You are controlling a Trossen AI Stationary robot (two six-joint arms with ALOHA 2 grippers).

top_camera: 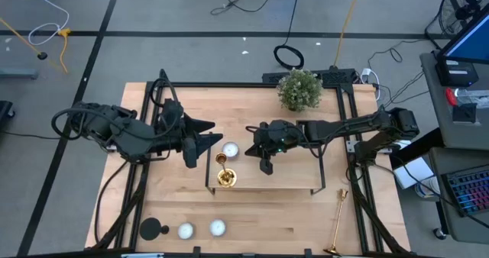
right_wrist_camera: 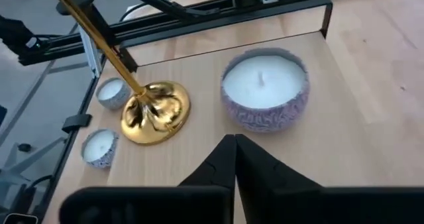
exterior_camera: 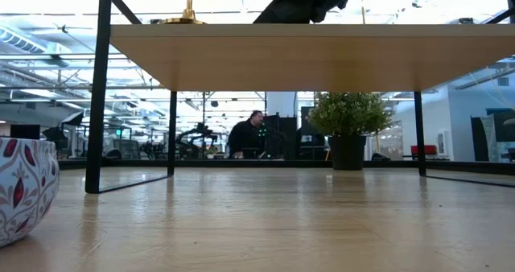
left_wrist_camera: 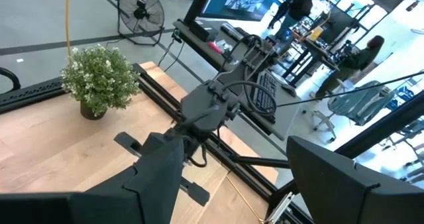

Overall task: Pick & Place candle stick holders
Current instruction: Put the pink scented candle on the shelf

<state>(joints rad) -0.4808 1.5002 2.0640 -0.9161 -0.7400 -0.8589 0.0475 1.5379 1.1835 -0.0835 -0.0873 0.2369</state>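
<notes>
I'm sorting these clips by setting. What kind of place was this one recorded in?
Most likely a robotics lab or open workshop, not a home. The wooden table sits in a black metal frame on a taped floor, a floor fan and loose cables surround it, and people work at monitors and desks behind.

Two gold candlesticks were in sight from above: one upright on the wooden stand (top_camera: pixel 263 183), the gold candlestick (top_camera: pixel 225 177), and a second gold candlestick (top_camera: pixel 337 220) lying flat near the tabletop's right edge. One black candle holder (top_camera: pixel 153 229) sat at the near left corner. Three white candles showed: one candle on the stand (top_camera: pixel 230 149) and two small candles (top_camera: pixel 202 229) beside the black holder. There was one potted plant (top_camera: pixel 299 89). Two arms carried one pincer each.
</notes>
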